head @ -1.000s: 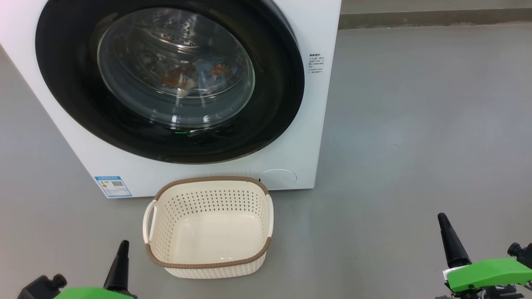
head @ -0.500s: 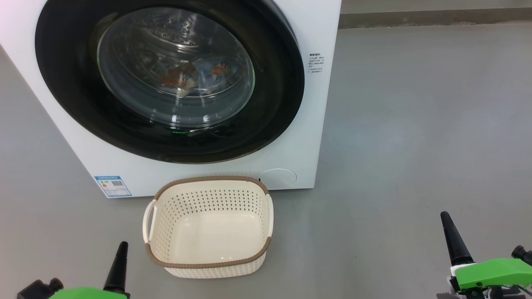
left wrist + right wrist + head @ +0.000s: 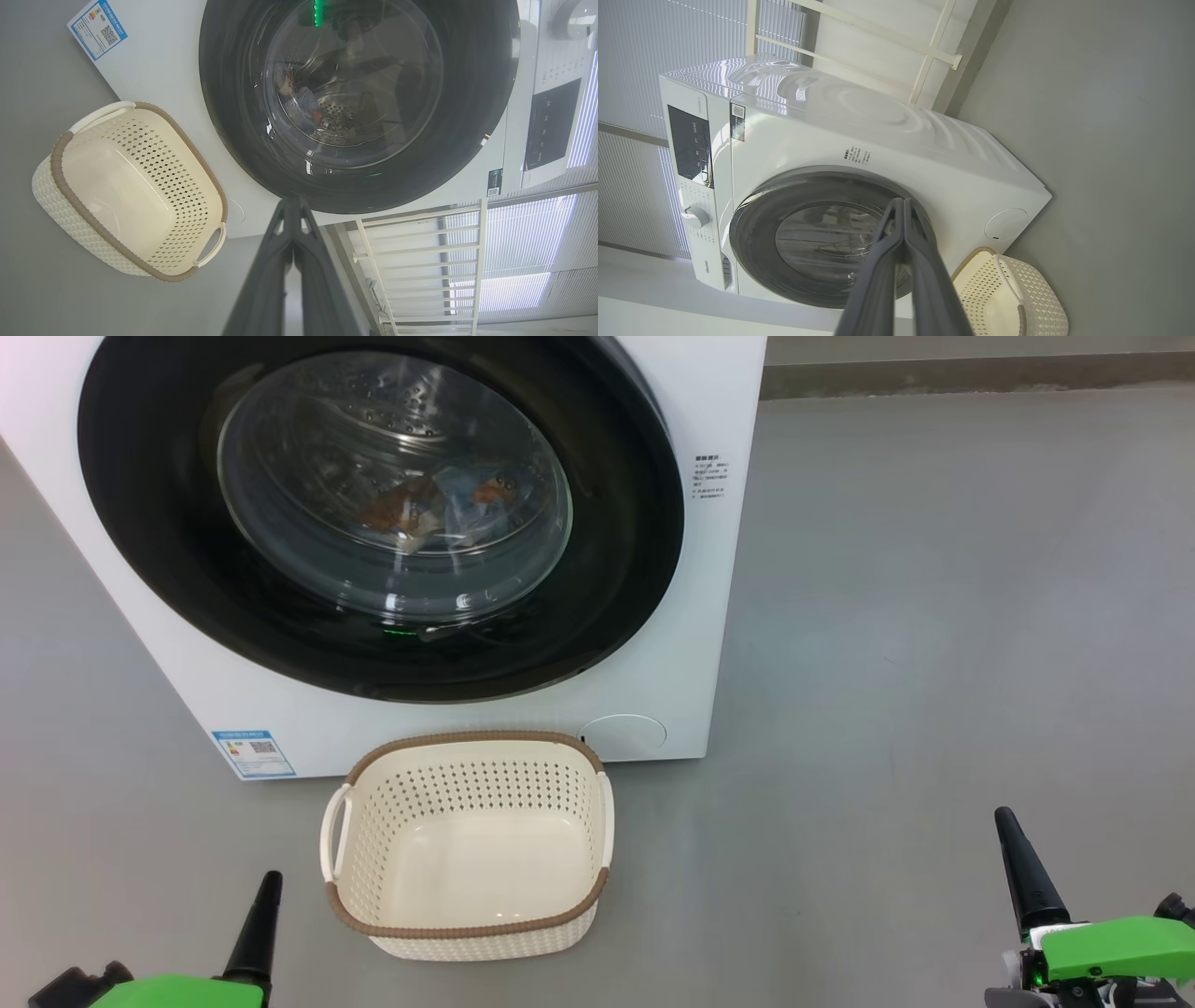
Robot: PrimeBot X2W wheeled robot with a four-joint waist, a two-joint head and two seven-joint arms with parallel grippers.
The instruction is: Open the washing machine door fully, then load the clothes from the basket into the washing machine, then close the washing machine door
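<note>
door: washing machine door (image 3: 149, 551) shut flush on washing machine (image 3: 695, 616)
clothes: clothes (image 3: 439, 509) in the drum, behind the door glass
basket: basket (image 3: 467, 931) on floor (image 3: 934, 663), just before machine
left gripper (image 3: 271, 887): clenched, beside basket
right gripper (image 3: 1006, 826): clenched, well apart
around: blue label (image 3: 253, 753), round cap (image 3: 624, 734)

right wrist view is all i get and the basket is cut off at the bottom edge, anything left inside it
observer: no, the basket is empty; the head view shows its bare bottom.
operator: then where did the clothes go
observer: the clothes lie in the drum, seen through the glass of the washing machine door.
operator: and the left gripper
observer: the left gripper is shut on nothing, low beside the basket.
</note>
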